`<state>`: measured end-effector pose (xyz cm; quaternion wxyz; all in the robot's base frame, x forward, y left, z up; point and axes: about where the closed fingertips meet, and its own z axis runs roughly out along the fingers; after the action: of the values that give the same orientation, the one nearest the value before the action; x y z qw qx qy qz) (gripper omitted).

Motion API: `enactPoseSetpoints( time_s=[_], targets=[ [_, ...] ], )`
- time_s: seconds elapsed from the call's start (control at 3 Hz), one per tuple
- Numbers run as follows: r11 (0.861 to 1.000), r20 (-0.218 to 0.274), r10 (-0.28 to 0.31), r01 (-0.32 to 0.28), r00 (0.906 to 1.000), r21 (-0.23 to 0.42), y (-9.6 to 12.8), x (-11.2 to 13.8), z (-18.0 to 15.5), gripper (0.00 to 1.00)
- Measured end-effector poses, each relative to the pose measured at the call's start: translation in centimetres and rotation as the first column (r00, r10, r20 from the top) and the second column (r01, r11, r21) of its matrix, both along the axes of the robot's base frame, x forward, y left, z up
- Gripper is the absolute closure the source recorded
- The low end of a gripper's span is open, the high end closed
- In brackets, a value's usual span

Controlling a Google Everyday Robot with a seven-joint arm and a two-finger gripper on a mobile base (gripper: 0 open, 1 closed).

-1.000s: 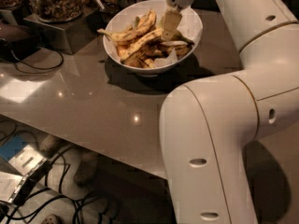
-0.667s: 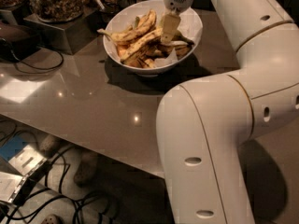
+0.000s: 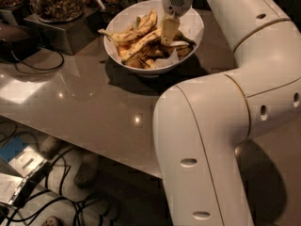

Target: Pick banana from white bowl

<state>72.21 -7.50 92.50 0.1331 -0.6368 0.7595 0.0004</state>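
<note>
- The gripper [image 3: 169, 40] hangs from the white arm [image 3: 221, 126] and reaches down into the white bowl [image 3: 141, 68], right of its middle.
- Its tip sits among the fruit; whether its grip is parted or closed cannot be told.
- The banana [image 3: 135, 31] lies in the bowl's far left part, its stem end poking over the left rim.
- The bowl stands on the grey counter [image 3: 94, 107], with a jar of nuts [image 3: 55, 2] at the far left.

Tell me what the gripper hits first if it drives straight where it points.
The gripper points down into the white bowl; first contact is likely the spotted banana lying diagonally by its tip, not the bowl. Depth is unclear.
</note>
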Motion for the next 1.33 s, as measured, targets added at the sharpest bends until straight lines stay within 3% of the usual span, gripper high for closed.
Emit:
enactPoseSetpoints(
  time_s=[0.33,0.67,1.0,1.33],
  targets=[
    [1.0,0.0,0.0,0.0,1.0,0.0,0.0,0.0,0.0,0.85],
    [1.0,0.0,0.0,0.0,1.0,0.0,0.0,0.0,0.0,1.0],
    [0.998,0.056,-0.006,0.002,0.9984,0.07,-0.2,-0.1,1.8,1.0],
    [0.984,0.103,0.009,-0.027,0.9946,0.175,-1.0,-1.9,4.3,1.0]
  ],
)
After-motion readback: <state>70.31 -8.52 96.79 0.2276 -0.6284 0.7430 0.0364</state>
